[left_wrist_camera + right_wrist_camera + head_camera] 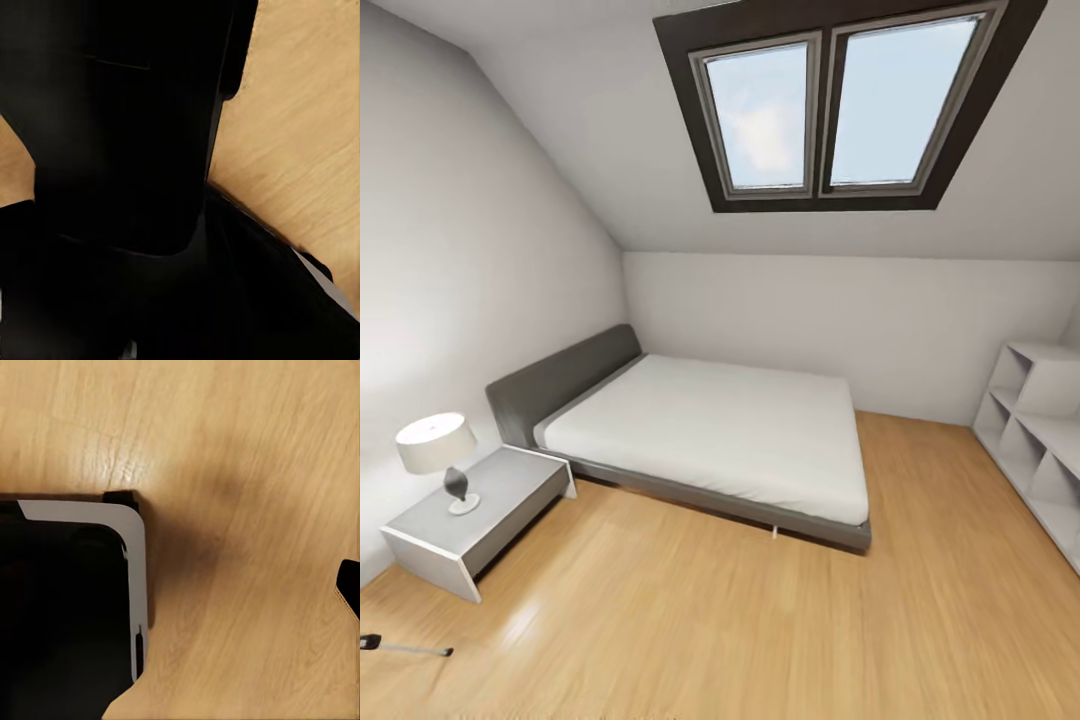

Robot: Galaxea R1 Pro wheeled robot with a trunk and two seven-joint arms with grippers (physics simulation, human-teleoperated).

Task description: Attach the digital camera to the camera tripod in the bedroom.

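Neither jaw state can be told: your wrist views give dark robot bodywork over the wood floor (247, 472), no fingertips. Well beyond them, one thin silver leg with a black foot, likely the camera tripod (405, 648), lies low left past the nightstand (480, 515). Turn left toward it; find the digital camera.

Attic bedroom (660, 620); low bed (710, 430), nightstand (480, 515), lamp (438, 450), skylight (840, 100)

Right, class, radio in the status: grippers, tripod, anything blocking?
Gripper states unreadable. Thin silver tripod leg with black foot on wood floor, lower left. Grey nightstand beside it.
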